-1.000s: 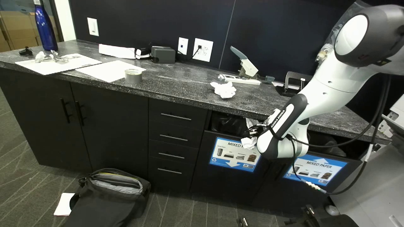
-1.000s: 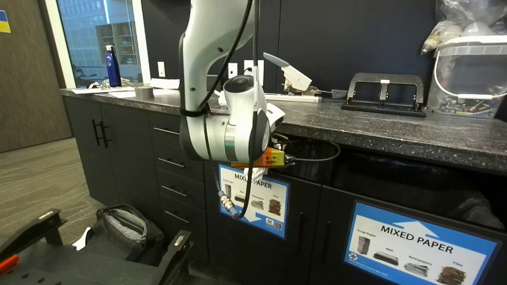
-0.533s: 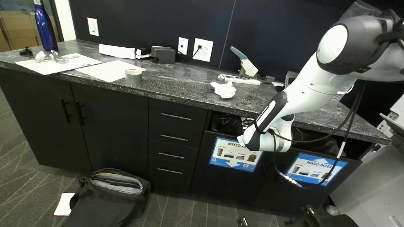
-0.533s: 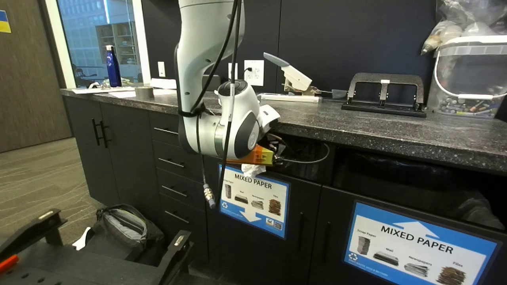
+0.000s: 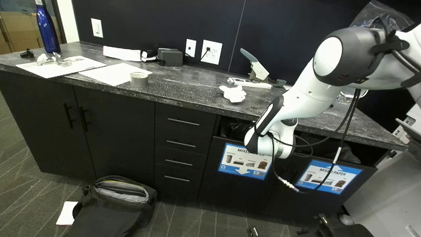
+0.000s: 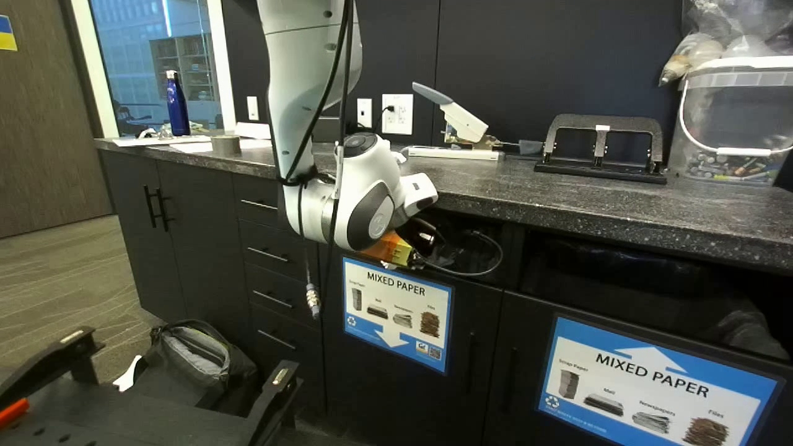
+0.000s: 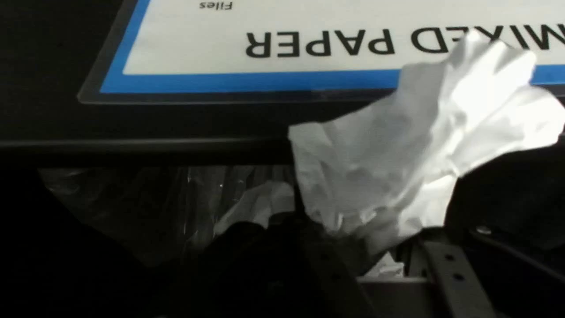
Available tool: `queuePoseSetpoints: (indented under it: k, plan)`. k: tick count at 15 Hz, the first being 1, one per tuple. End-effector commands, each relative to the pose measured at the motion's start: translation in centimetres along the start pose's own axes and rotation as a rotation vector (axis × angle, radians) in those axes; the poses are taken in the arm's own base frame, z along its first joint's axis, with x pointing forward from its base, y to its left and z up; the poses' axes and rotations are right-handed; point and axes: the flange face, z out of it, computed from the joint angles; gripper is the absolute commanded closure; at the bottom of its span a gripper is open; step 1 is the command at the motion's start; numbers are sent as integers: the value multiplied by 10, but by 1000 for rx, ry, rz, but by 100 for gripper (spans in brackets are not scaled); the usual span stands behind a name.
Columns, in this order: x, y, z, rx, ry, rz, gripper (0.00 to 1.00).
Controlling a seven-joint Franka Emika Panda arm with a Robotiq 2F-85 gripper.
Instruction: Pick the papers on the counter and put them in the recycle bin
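The hand (image 7: 375,240) is held at the mouth of the bin (image 7: 154,143), lower than the counter (image 6: 495,183), presumably so that the scrap (image 7: 419,145) at its tip can be dropped inside; whether that scrap is gripped or let go cannot be told in the dark wrist view. Its far end is seen crossing the bin's front edge (where it might be snagged). Higher than the hand, a wad (image 5: 234,93) is seen on the counter, backed by the stapler (image 5: 260,70). Beside the hand, the bin could be caught by a cable loop (image 6: 501,253).
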Motion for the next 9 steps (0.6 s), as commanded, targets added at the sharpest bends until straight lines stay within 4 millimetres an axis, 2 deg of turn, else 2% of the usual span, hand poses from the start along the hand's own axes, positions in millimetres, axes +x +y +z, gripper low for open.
queuePoseSetpoints:
  k: [1,4,6,7,9]
  plan:
    - [27,-4,-5,9,30,103,25]
    - [33,-7,-11,23,30,110,3]
    - [34,-10,-19,12,-47,128,0]
    - [36,-13,-29,16,-113,160,0]
    - [41,-15,-47,-32,-136,170,0]
